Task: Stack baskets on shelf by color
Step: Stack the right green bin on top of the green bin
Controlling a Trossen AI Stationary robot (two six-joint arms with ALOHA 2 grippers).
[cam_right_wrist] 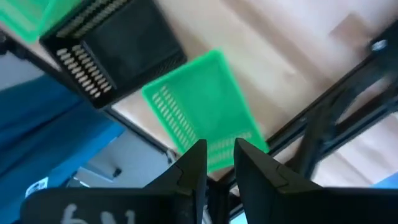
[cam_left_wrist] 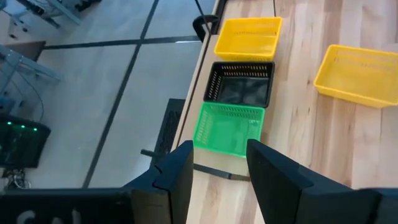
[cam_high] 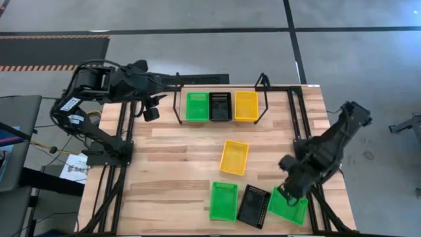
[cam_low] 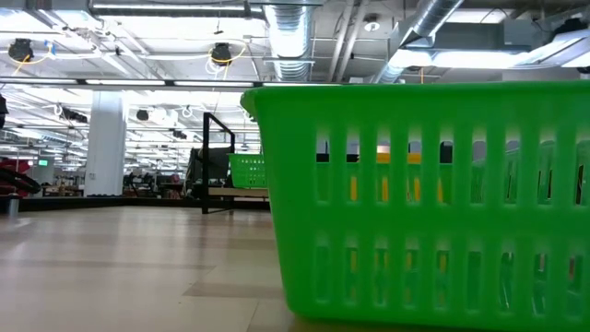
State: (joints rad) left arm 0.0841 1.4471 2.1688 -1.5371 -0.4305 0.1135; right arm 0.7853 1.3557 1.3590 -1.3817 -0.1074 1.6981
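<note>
The right gripper (cam_high: 289,192) is positioned at the near right of the table (cam_high: 177,164), directly over the far edge of a green basket (cam_high: 287,207) lying at the near right corner. In the right wrist view its fingers (cam_right_wrist: 194,163) are seen still well above that basket, with a narrow gap between them.

Just left of this basket a black basket (cam_high: 253,205) is found, and left of that a second green basket (cam_high: 223,200); all three lie along the near edge. A yellow basket (cam_high: 235,157) rests tilted at the table's middle, well apart from the others.

The shelf (cam_high: 220,99) stands at the far edge. On it three baskets are placed side by side: green (cam_high: 196,106) at left, black (cam_high: 220,106) in the middle, yellow (cam_high: 247,105) at right.

The left gripper (cam_high: 152,108) is held at the far left, just left of the shelf, with its fingers (cam_left_wrist: 180,174) parted and nothing between them.
</note>
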